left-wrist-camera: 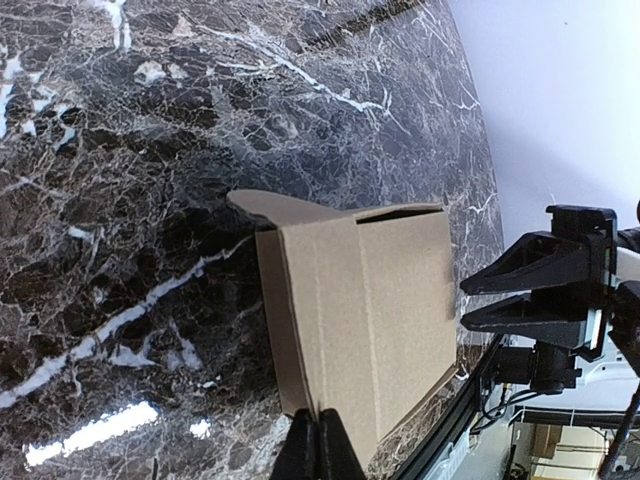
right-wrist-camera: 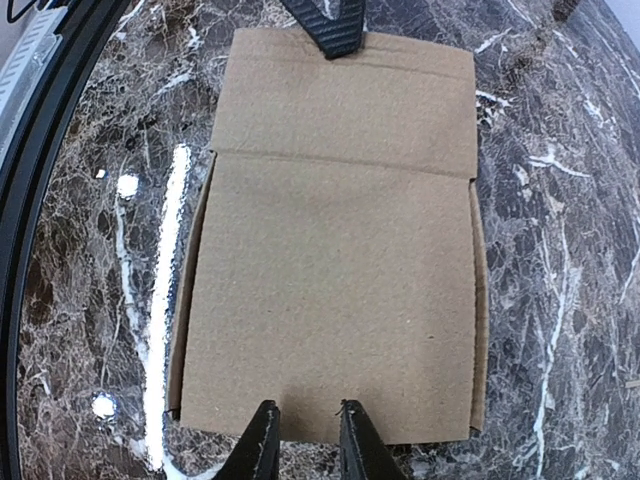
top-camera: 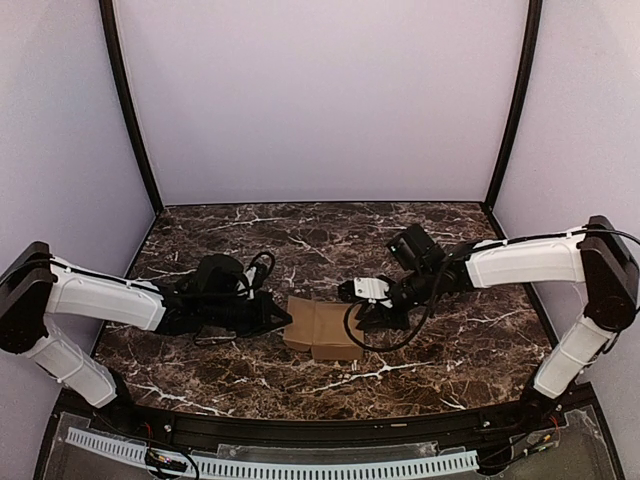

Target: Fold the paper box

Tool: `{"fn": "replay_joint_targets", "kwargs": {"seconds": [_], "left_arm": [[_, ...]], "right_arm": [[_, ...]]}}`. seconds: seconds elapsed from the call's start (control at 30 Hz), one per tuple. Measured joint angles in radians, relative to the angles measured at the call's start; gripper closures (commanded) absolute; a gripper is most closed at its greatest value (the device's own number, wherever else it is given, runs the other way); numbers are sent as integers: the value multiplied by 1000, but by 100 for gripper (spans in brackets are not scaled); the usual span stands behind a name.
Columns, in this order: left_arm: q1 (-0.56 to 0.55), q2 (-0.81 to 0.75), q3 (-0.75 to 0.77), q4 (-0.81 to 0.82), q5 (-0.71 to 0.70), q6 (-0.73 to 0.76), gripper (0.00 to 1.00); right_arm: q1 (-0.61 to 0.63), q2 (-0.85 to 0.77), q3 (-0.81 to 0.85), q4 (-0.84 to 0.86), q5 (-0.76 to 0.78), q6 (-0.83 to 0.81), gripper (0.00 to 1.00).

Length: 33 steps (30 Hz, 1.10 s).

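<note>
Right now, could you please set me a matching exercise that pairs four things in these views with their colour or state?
Things:
1. cardboard box
2. left fingers
3. right fingers
4. table

Colour or state:
A. only part shut, at one edge of the box
B. dark marble with white veins
C. plain brown, lying mid-table between the two arms
D. shut on an edge of the box

Pairs: 1-C, 2-D, 3-A, 4-B
</note>
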<state>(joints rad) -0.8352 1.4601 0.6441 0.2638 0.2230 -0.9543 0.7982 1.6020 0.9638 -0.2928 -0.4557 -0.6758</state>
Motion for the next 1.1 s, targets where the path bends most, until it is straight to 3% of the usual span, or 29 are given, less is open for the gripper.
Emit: {"fn": "replay_joint_targets", "kwargs": {"seconds": [0.23, 0.37, 0.5, 0.73, 1.1], "left_arm": [[-5, -10, -13, 18, -15, -30, 96], [-10, -24, -13, 18, -25, -23, 79], [-24, -38, 6, -6, -28, 16, 72], [-43, -39, 111, -58, -21, 83, 68], [-46, -86, 143, -158, -42, 163, 60]], "right_arm": [[-4, 47, 16, 0, -8, 5, 80], [-18, 61, 19, 11, -19, 2, 80], [-41, 70, 19, 25, -39, -6, 80], [-94, 72, 12, 29, -47, -25, 80], [-130, 98, -12, -8, -35, -33, 79]]}}
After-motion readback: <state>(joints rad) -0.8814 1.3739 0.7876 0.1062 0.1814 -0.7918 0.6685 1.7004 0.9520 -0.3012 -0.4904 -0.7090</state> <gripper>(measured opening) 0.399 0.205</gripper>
